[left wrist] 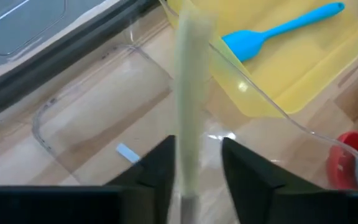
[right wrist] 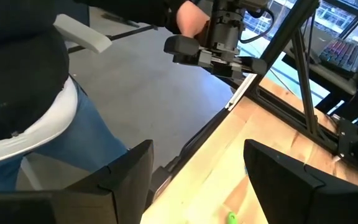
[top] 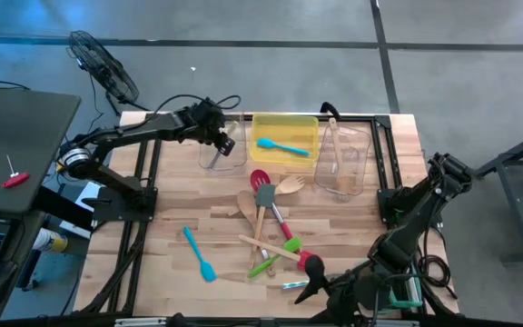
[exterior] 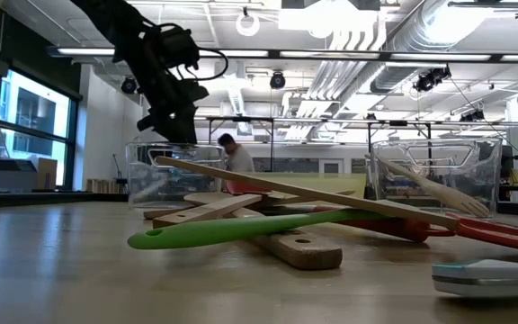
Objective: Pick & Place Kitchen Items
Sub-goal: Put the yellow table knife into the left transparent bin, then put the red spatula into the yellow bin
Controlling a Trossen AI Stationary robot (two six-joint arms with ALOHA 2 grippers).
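Observation:
My left gripper [top: 225, 138] hangs over the left clear bin [top: 222, 156] at the table's far side, fingers open. A pale, slim utensil handle [left wrist: 190, 93] stands between the fingers and reaches down into that bin [left wrist: 92, 118]. A blue spatula [top: 281, 145] lies in the yellow bin [top: 284, 120] beside it. Wooden spoons and red, grey and green spatulas lie crossed in a pile [top: 271, 222] mid-table; the green one [exterior: 241, 229] lies at the front of the pile in the low view. Another blue spatula [top: 198, 254] lies alone, near left. My right gripper [right wrist: 194, 180] hovers open near the near edge. My left gripper comes slanting down from above, its fingers on either side of the pale handle [left wrist: 188, 162] and pointing along it. A gap shows between the handle and one finger [left wrist: 241, 168]. Whether the other finger [left wrist: 160, 168] touches it, I cannot tell.
A second clear bin [top: 343, 163] with wooden utensils stands at the far right. A metal piece [top: 293, 285] lies by the near edge. A person [right wrist: 30, 93] stands past the table's edge in the right wrist view. A fan [top: 103, 64] stands off the far left corner.

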